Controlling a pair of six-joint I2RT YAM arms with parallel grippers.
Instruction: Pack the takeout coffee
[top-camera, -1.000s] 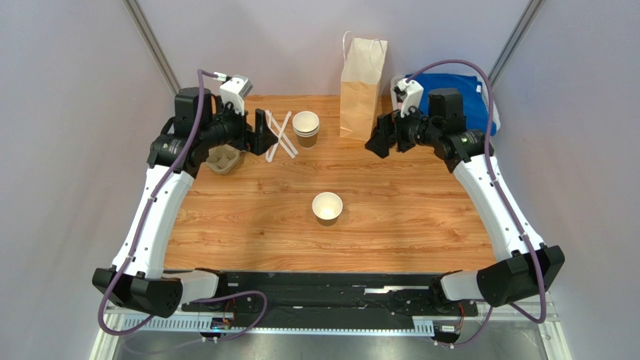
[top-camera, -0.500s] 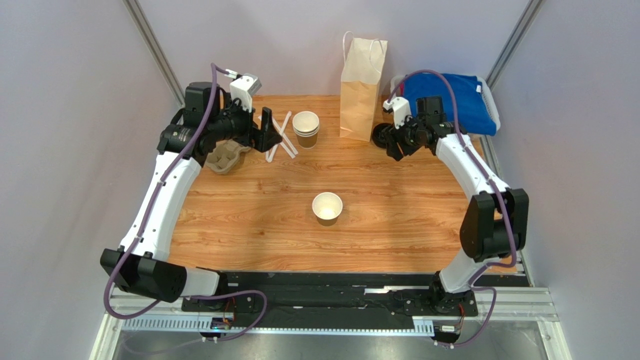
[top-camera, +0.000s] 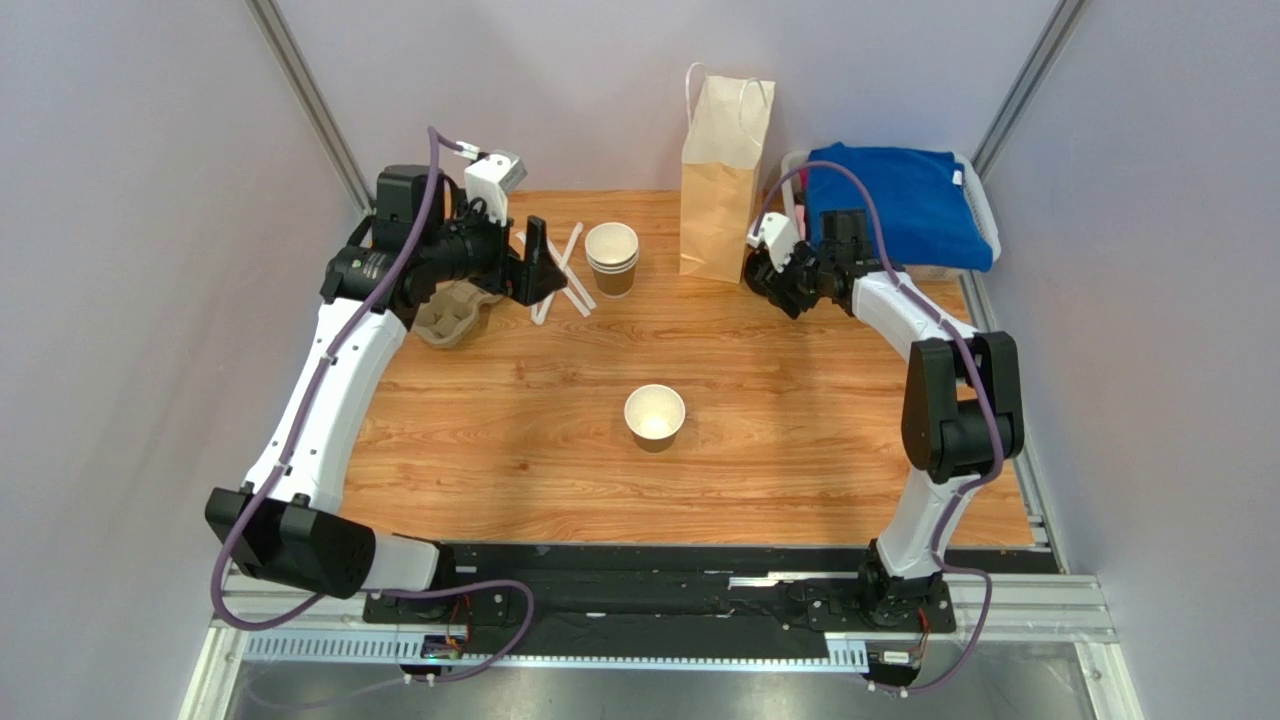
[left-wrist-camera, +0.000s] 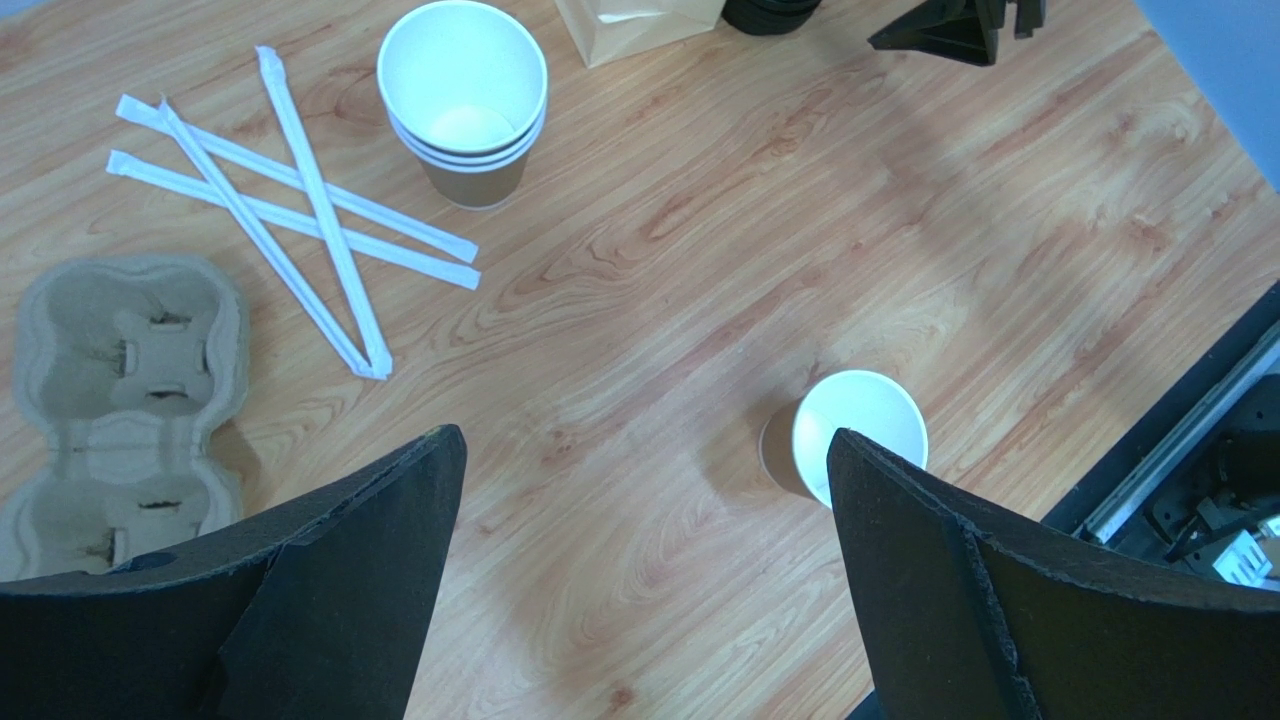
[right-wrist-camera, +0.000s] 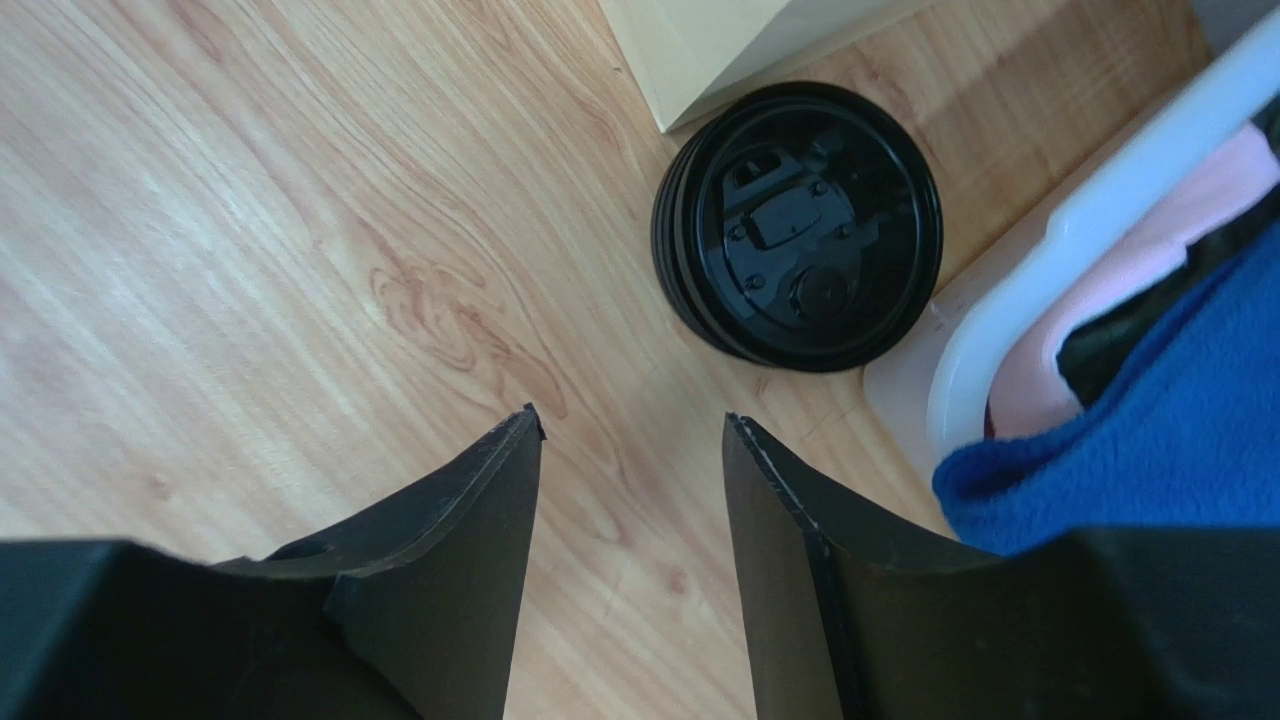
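A lone brown paper cup (top-camera: 655, 413), cream inside, stands upright and lidless at the table's middle; it also shows in the left wrist view (left-wrist-camera: 857, 435). No lidded cup is in view. A stack of black lids (right-wrist-camera: 796, 225) lies beside the kraft paper bag (top-camera: 724, 158), by the bag's corner (right-wrist-camera: 706, 45). My right gripper (right-wrist-camera: 633, 417) is open and empty, just short of the lids; from above it (top-camera: 781, 285) hides them. My left gripper (top-camera: 537, 278) is open and empty above the table's back left, also seen in its wrist view (left-wrist-camera: 643, 438).
A stack of lidless brown cups (top-camera: 612, 255) stands left of the bag. White wrapped straws (top-camera: 559, 270) lie crossed beside it. A pulp cup carrier (top-camera: 446, 318) sits at the far left. A white bin (right-wrist-camera: 1037, 285) with blue cloth (top-camera: 894, 203) is right of the lids.
My right arm has folded in, and its gripper has come down near the bag, just short of the lids. My left gripper has shifted slightly right.
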